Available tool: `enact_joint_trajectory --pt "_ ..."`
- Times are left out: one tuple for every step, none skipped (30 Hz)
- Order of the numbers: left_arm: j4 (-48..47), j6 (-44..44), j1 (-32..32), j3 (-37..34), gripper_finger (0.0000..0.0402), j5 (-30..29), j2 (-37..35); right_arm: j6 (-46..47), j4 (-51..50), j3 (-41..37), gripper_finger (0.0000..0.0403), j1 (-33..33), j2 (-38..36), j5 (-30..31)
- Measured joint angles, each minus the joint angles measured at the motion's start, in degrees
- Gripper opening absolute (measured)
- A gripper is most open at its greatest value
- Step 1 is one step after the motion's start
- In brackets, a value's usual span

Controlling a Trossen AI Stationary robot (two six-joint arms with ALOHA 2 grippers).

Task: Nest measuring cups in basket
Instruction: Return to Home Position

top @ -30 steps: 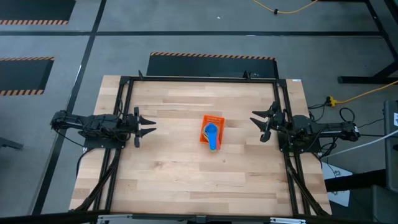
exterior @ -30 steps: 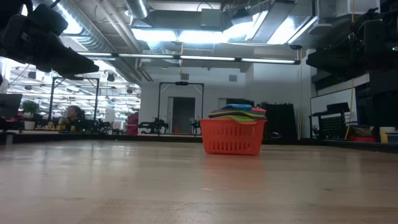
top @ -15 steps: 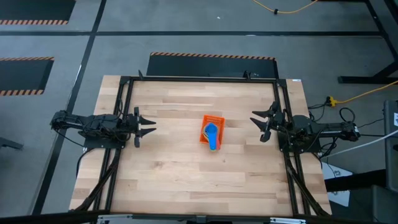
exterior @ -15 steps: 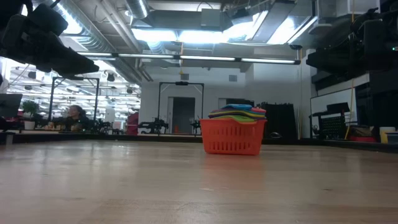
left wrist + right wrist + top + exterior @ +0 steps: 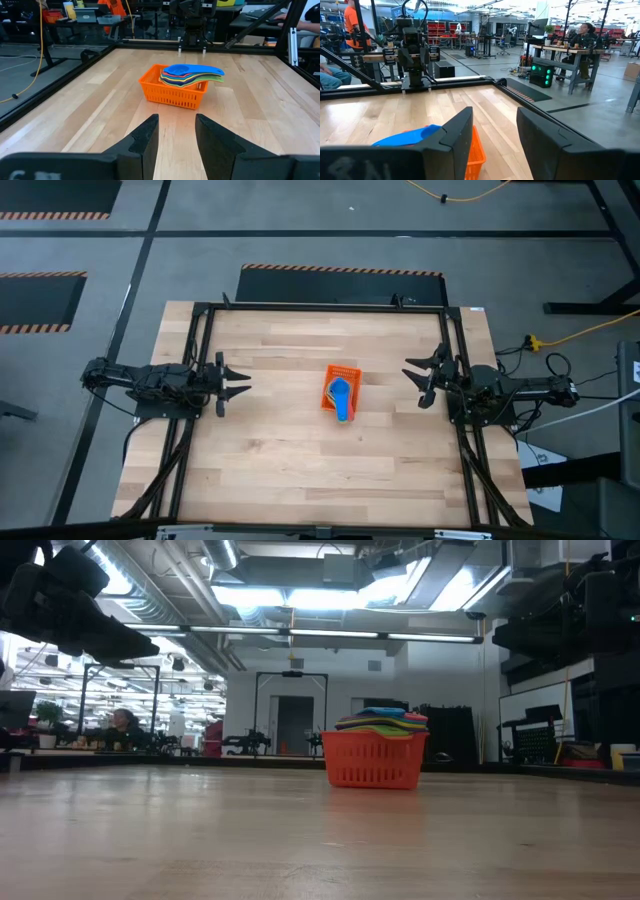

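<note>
The orange mesh basket (image 5: 340, 392) stands on its base in the middle of the table, also seen in the low view (image 5: 374, 761) and the left wrist view (image 5: 173, 92). The measuring cups (image 5: 191, 74) sit nested inside it, the blue one (image 5: 342, 396) on top, handles fanned out past one rim (image 5: 383, 721). My left gripper (image 5: 240, 381) hovers open near the table's left edge, pointing at the basket. My right gripper (image 5: 412, 373) hovers open near the right edge; its wrist view shows only a corner of the basket (image 5: 476, 150) and the blue cup (image 5: 407, 136).
A black metal frame (image 5: 320, 307) runs around the table's far and side edges. Bare wood surrounds the basket on every side (image 5: 290, 450). Beyond the table, people sit at benches in the room (image 5: 584, 31).
</note>
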Motion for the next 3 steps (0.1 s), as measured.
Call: enact_joint_trajectory --pt "0.0 0.0 0.0 0.0 0.0121 0.0 0.0 0.0 0.0 0.0 0.0158 0.0 0.0 0.0" --pt "0.0 0.0 0.0 0.0 0.0121 0.0 0.0 0.0 0.0 0.0 0.0158 0.0 0.0 0.0" --pt "0.0 0.0 0.0 0.0 0.0121 0.0 0.0 0.0 0.0 0.0 0.0158 0.0 0.0 0.0"
